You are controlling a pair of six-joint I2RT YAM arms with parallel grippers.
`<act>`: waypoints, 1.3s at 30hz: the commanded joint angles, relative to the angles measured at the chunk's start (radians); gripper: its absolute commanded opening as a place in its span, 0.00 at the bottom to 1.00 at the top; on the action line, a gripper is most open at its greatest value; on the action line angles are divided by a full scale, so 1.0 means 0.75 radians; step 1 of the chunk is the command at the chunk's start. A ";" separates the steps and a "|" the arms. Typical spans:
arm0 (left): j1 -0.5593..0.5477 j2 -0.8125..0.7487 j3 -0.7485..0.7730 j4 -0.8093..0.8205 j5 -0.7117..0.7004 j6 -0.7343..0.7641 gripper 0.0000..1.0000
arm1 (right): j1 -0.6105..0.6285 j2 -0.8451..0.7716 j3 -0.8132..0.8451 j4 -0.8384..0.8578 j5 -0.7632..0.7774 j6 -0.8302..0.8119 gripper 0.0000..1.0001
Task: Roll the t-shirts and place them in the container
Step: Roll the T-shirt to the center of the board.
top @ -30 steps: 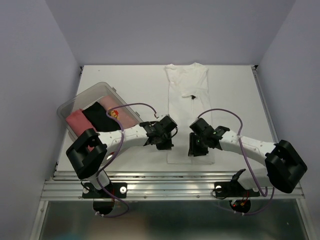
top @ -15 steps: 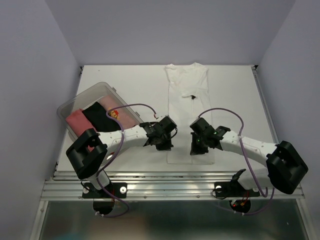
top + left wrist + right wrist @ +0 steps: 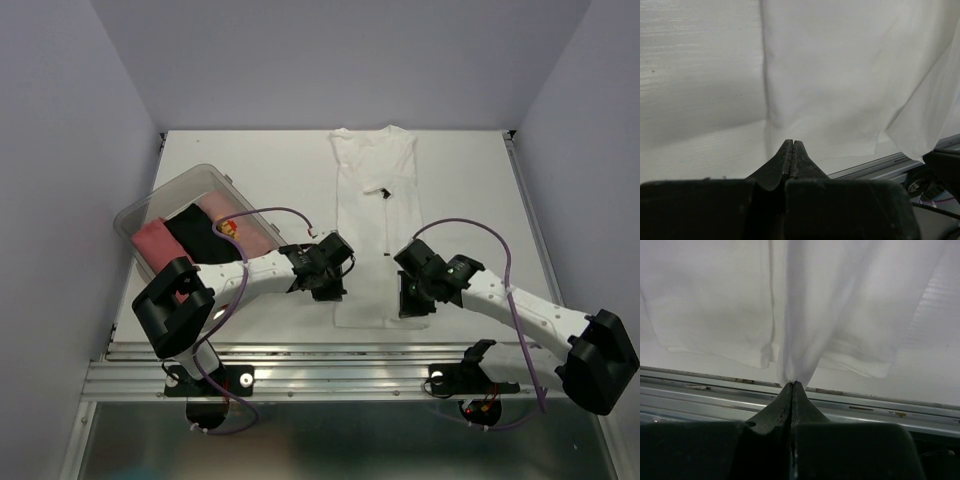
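Note:
The white t-shirt (image 3: pixel 375 190) lies as a long folded strip down the middle of the table, with a small dark neck label. My right gripper (image 3: pixel 415 298) is shut on its near right hem and lifts the cloth (image 3: pixel 805 305) into a tent above the tips (image 3: pixel 792 383). My left gripper (image 3: pixel 328 280) is shut, with its tips (image 3: pixel 791 142) at the shirt's near left hem (image 3: pixel 840 75); no cloth shows between them. The salmon-pink (image 3: pixel 155 240), black (image 3: pixel 195 232) and red/yellow-print (image 3: pixel 230 227) shirts lie in the tub.
A clear plastic tub (image 3: pixel 180 185) stands at the left of the table beside the left arm. The metal rail (image 3: pixel 330 360) runs along the table's near edge, just below both grippers. Walls close in the table at the back and sides.
My right gripper has moved right and toward the near edge, drawing the lifted cloth with it; its elbow swung out right. The left gripper has not moved.

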 commanded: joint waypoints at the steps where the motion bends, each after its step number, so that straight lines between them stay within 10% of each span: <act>1: -0.001 -0.042 -0.017 0.010 -0.013 0.003 0.00 | 0.013 -0.040 0.098 -0.167 0.040 -0.006 0.01; 23: 0.001 -0.027 -0.027 0.040 0.000 0.008 0.00 | 0.025 0.166 0.116 0.053 -0.183 -0.112 0.03; 28: 0.001 -0.023 -0.025 0.040 0.000 0.006 0.00 | 0.050 0.215 0.053 0.145 -0.283 -0.108 0.10; 32: -0.001 -0.021 -0.031 0.042 0.000 0.008 0.00 | 0.077 0.260 0.045 0.133 -0.289 -0.122 0.37; 39: 0.001 -0.027 -0.019 0.038 0.000 0.008 0.00 | 0.077 0.093 0.112 0.002 0.000 -0.031 0.36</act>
